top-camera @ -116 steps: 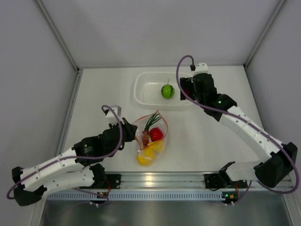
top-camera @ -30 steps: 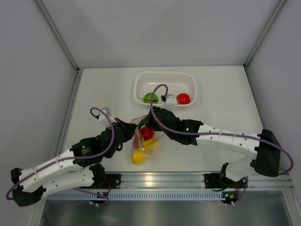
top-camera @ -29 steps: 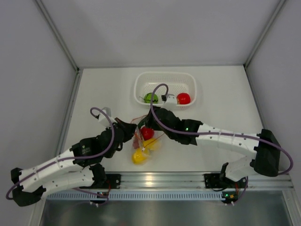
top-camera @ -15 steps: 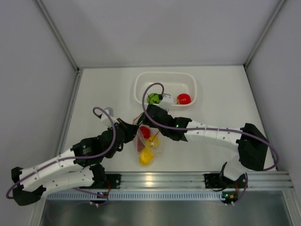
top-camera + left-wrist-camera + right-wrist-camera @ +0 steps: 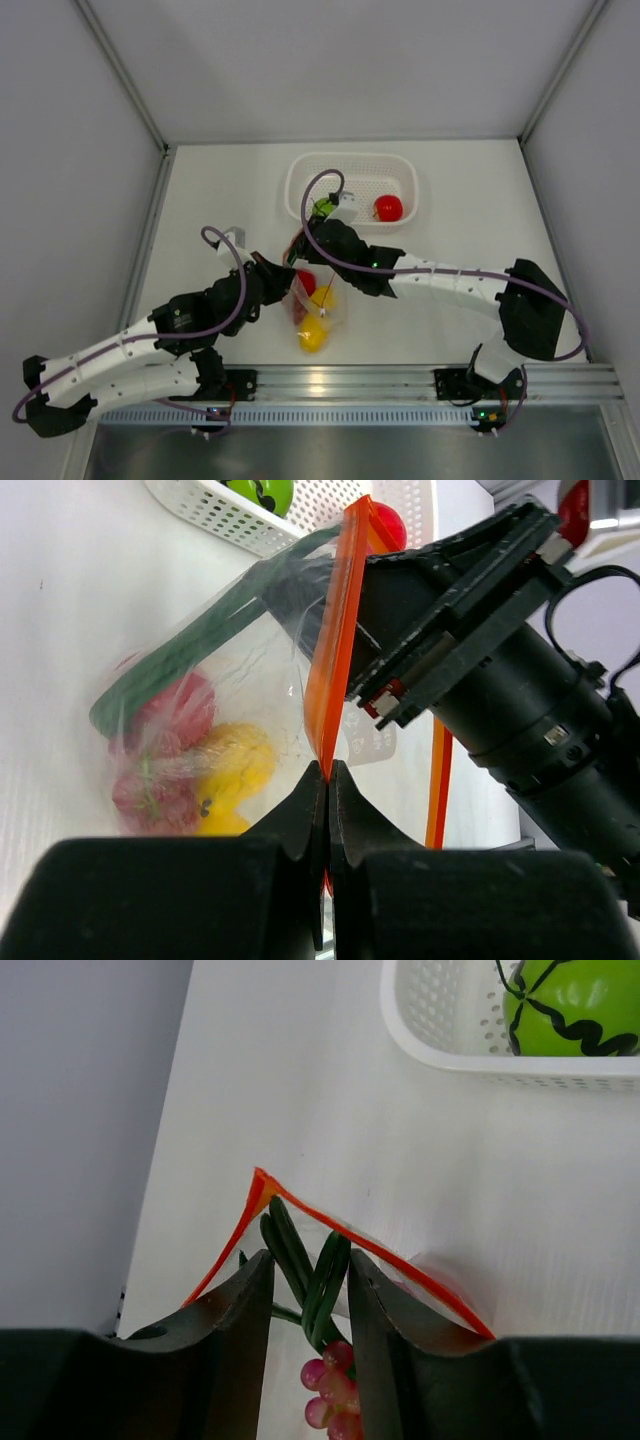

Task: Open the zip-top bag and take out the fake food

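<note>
**Bag held at the zip.** My left fingers are pressed together on the orange-red zip strip of the zip-top bag. It is a clear, crinkled plastic pouch lying close to the near edge of the white tabletop, about midway along it. My left arm lies low, stretched out from the near left corner.

My right arm reaches across from the near right corner with its elbow folded, and my right fingers point down into the bag's open mouth. They stand a little apart on either side of the slim green stalks. I cannot tell whether they actually grip the stalks.

A knobbly cluster of purplish grapes sits beside the stalks, cut off by the frame. More of the fake food shows through the film, smeared by wrinkles: a glossy red piece and smooth yellow pieces.

Toward the far edge, the white perforated basket holds a green ball with dark squiggled lines and a red ball.
</note>
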